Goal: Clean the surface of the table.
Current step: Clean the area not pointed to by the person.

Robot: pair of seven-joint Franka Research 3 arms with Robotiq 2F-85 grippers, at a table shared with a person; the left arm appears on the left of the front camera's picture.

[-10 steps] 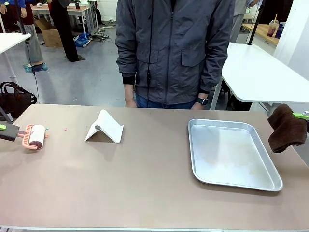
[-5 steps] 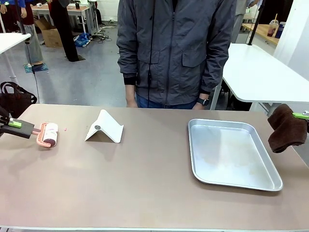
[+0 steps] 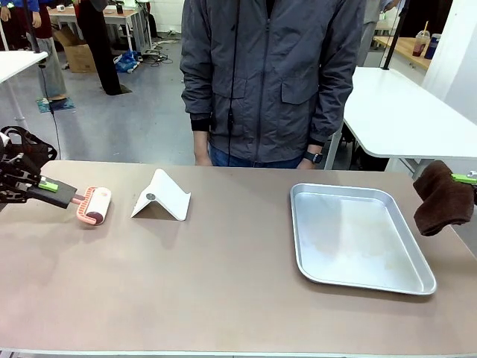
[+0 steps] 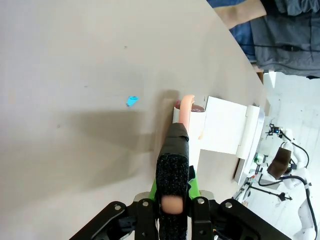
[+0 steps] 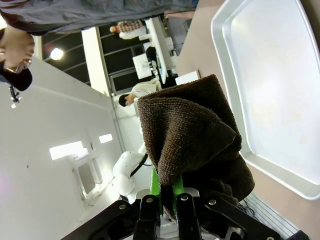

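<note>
Lint roller (image 3: 95,205) slid right, left jaws gripping, level

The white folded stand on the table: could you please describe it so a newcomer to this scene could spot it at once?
Start from the big brownish-tan table, with a person in a grey jacket standing at its far side. On its left half, between the pink lint roller and the silver tray, sits the white stand. It alone is white and tent-shaped.
</note>
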